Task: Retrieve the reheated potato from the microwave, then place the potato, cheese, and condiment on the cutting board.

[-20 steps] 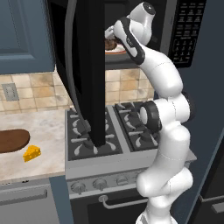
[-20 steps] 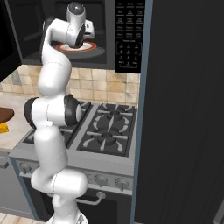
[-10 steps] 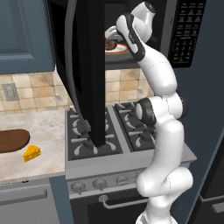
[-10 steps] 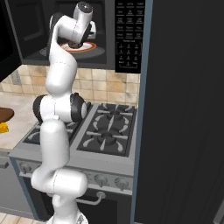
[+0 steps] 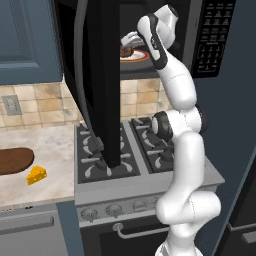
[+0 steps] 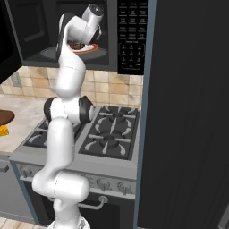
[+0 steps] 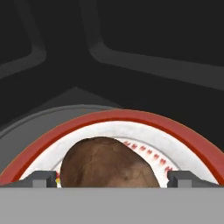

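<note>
The microwave (image 5: 205, 60) hangs over the stove with its black door (image 5: 100, 80) swung wide open. Inside, the brown potato (image 7: 107, 165) lies on a white plate with a red rim (image 7: 186, 136). My gripper (image 7: 112, 179) is open, with a dark fingertip (image 7: 43, 178) on each side of the potato and not touching it. From the left base view the gripper (image 5: 128, 43) reaches into the cavity just above the potato (image 5: 125, 52). The cutting board (image 5: 12, 161) lies on the counter at the left with the yellow cheese (image 5: 36, 175) beside it. The condiment is out of view.
The open door juts out over the stove burners (image 5: 100, 155), left of my arm. The keypad panel (image 6: 132, 36) sits right of the cavity, against a tall dark cabinet (image 6: 188, 112). A blue wall cabinet (image 5: 25, 40) hangs left of the door. The board's end (image 6: 4, 117) shows at the left.
My hand has pushed further into the microwave and down toward the plate, bringing the open fingers around the potato. The potato and plate have not moved.
</note>
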